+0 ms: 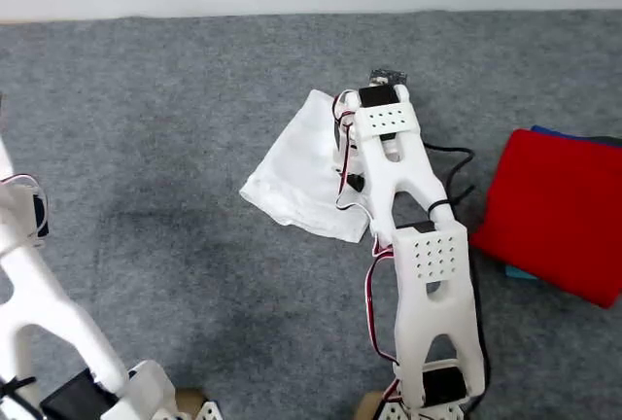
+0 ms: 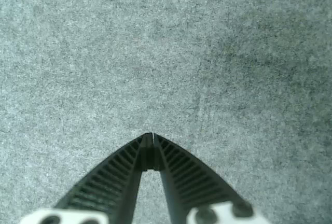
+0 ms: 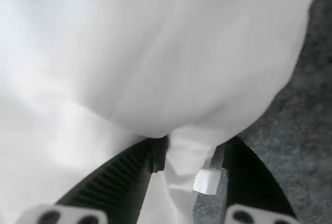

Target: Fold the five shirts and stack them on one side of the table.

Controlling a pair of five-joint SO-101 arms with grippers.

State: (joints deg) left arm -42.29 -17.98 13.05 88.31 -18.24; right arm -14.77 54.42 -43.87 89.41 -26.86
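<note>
A white shirt (image 1: pixel 296 172) lies crumpled and partly folded near the middle of the grey table. My right arm (image 1: pixel 389 148) reaches over its right edge. In the right wrist view my right gripper (image 3: pixel 193 154) is open around a fold of the white shirt (image 3: pixel 155 68), with a small tag beside the cloth between the fingers. A folded red shirt (image 1: pixel 559 211) rests on a blue one (image 1: pixel 518 272) at the table's right side. My left gripper (image 2: pixel 152 137) is shut with nothing in it, above bare grey table (image 2: pixel 155 53).
My left arm (image 1: pixel 39 294) stands at the near left corner, well away from the shirts. Black and red cables (image 1: pixel 457 162) run along the right arm. The grey table surface (image 1: pixel 146 148) stretches left of the white shirt.
</note>
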